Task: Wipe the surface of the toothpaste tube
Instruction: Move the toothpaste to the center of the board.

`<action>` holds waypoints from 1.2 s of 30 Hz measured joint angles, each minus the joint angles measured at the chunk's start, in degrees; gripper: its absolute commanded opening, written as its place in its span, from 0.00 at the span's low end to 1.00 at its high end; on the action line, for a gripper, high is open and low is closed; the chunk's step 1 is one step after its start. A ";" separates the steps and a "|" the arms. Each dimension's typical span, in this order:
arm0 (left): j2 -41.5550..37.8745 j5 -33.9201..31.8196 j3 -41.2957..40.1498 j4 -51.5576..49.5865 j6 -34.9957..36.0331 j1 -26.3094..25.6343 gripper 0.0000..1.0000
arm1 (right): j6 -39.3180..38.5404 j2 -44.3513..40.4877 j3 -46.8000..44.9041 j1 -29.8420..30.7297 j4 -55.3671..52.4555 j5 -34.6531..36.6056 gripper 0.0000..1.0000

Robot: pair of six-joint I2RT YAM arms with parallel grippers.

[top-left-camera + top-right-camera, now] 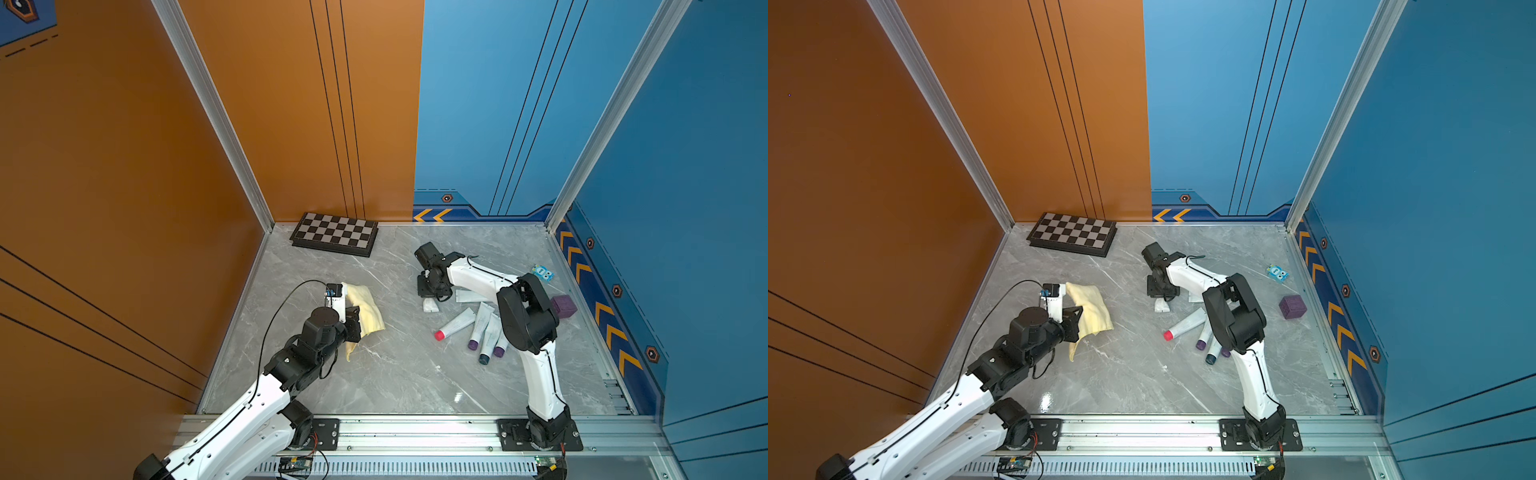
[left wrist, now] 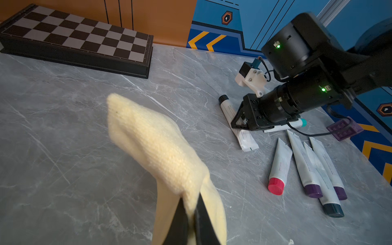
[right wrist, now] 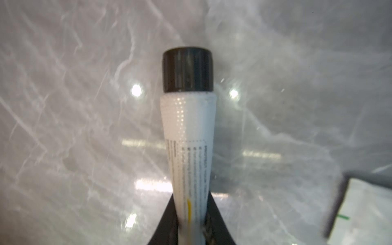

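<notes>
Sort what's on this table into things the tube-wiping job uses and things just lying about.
In use:
- black-capped tube, gripped by the right end effector
- yellow cloth, gripped by the left end effector

Lying about:
- chessboard
- purple cube
- small blue toy
- red-capped tube
- two purple-capped tubes
- dark-teal-capped tube
- teal-capped tube

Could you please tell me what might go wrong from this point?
1. The right gripper pinches the black-capped toothpaste tube far from its cap, so it may swivel under wiping pressure.
2. The yellow cloth hangs loosely from the left gripper and could drag the red-capped tube.
</notes>
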 measured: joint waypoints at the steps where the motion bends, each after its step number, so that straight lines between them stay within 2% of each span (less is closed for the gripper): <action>1: -0.63 -0.20 0.00 -0.94 -0.13 0.00 0.08 | -0.92 -2.08 -3.23 0.57 1.22 -1.64 0.23; 5: -1.11 -0.37 0.00 -3.23 -0.44 0.00 0.09 | -5.84 -7.61 -11.85 2.64 4.26 -7.32 0.24; 10: 0.07 -0.35 0.04 -5.03 -0.66 0.00 0.10 | -12.66 -8.63 -14.38 6.34 6.51 -12.24 0.26; 13: -0.11 -0.33 0.24 -6.12 -0.83 0.00 0.10 | -16.59 -8.70 -14.73 9.42 7.10 -14.29 0.46; 17: -0.26 0.09 1.62 -7.43 -0.81 0.00 0.11 | -19.50 -9.22 -14.84 10.97 7.32 -15.85 0.60; 21: 0.13 0.81 2.91 -8.15 -0.81 0.00 0.11 | -18.71 -14.03 -17.86 8.81 8.66 -15.41 0.68; 25: 2.12 2.23 4.63 -8.66 -0.83 -0.11 0.11 | -15.10 -25.73 -24.83 4.44 12.52 -15.54 0.84; 30: 3.76 5.53 5.66 -7.65 -0.76 -1.88 0.12 | -9.55 -38.07 -30.51 5.09 19.50 -19.45 0.87; 36: 4.42 13.68 5.68 -1.46 -0.61 -3.63 0.12 | -2.34 -41.33 -34.93 4.98 28.61 -27.78 0.90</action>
